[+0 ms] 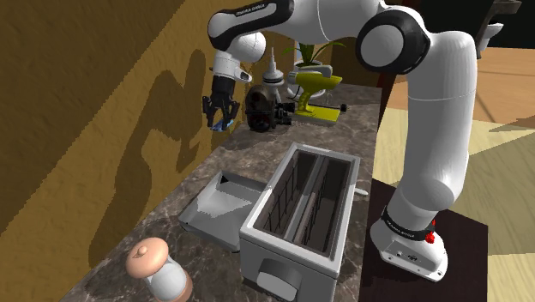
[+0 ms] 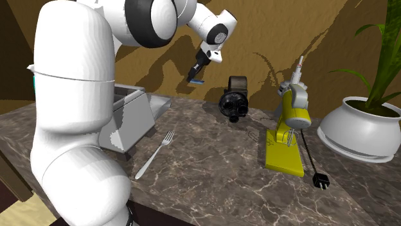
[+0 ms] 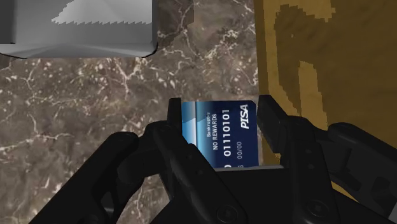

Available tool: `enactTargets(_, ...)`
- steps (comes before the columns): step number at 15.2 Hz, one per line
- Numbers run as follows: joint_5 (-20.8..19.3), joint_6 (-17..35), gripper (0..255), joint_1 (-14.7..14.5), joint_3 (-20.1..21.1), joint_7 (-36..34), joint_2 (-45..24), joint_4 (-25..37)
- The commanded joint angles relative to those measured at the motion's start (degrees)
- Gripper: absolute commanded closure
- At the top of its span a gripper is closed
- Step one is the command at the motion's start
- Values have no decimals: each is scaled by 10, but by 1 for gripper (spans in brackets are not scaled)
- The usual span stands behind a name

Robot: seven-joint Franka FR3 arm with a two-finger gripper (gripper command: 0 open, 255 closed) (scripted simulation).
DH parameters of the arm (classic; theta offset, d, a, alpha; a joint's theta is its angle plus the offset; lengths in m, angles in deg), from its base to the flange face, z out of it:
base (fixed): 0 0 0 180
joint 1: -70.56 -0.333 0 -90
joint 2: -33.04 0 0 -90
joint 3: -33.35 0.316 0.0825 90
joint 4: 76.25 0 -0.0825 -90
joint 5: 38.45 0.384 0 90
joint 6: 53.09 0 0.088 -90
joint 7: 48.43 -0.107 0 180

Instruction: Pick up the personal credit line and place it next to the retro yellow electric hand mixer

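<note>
1. The gripper (image 1: 221,116) is seen hanging above the dark marbled counter (image 1: 230,163), close to the ochre wall (image 1: 86,86).
2. The fingers (image 3: 181,121) are clenched on a blue credit card (image 3: 219,137). It is clasped by its two opposite edges, one finger on each side.
3. Printing on the card is read in the wrist view: "NO REWARDS", a row of digits, "PISA".
4. The card (image 2: 198,82) is held off the counter (image 2: 212,186), in the air, with no contact with the surface below.
5. In the second exterior view the gripper (image 2: 196,76) is placed to the left of a black camera-like device (image 2: 234,99). The yellow hand mixer (image 2: 292,122) is found further right, on its yellow base, well apart from the card.
6. A black cord and plug (image 2: 319,182) are seen lying by the mixer's base.
7. A white pot with a green plant (image 2: 356,131) is noted at that view's right, beyond the mixer.
8. A fork (image 2: 154,154) is seen lying flat on the counter near a grey open-topped box (image 2: 128,119).
9. In the shoulder view a grey tray (image 1: 219,206) is seen just beside the box (image 1: 304,210), on its wall side.
10. A small shaker with a pinkish top (image 1: 159,270) is noted at the counter's near end.
</note>
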Motion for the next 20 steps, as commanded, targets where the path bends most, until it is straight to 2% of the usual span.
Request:
enactTargets(1,-1,-13,255,0,0,-8,3,12)
enactTargets(20,-6,-137,255,6,2,-77,-4,160)
